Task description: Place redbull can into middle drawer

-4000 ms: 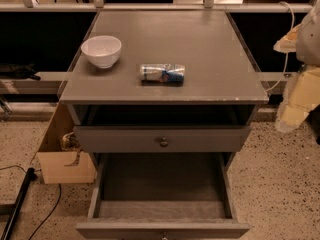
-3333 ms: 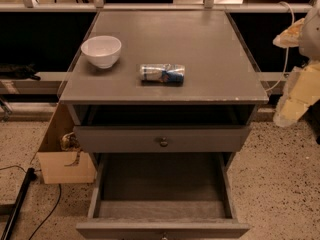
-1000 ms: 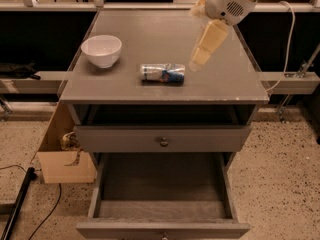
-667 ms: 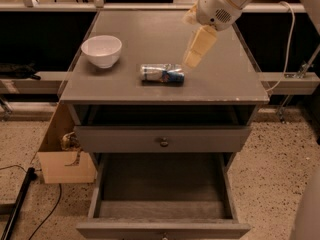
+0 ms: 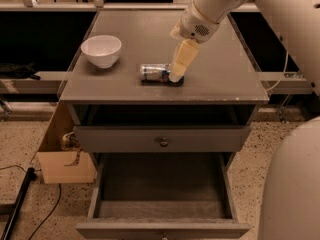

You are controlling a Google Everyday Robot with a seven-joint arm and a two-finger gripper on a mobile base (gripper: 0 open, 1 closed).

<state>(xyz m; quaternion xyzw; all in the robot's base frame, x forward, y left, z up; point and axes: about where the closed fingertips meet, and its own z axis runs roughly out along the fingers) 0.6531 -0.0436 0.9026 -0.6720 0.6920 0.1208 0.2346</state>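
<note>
We are at the grasping step: our cream gripper (image 5: 175, 75) hangs at frame centre, its tip at the right end of the slim silver-and-blue redbull can (image 5: 153, 72), which lies on the grey cabinet top (image 5: 220, 69). It is open, not gripping yet. Next comes a secure hold, then lowering the can into the open grey wooden middle drawer (image 5: 160, 189) at bottom centre.

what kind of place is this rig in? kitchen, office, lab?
Likely a lab or test space, not a kitchen: a lone grey drawer cabinet on speckled floor, with a loose cable and a cardboard box beside it. The gripper hangs at one end of the redbull can.
</note>
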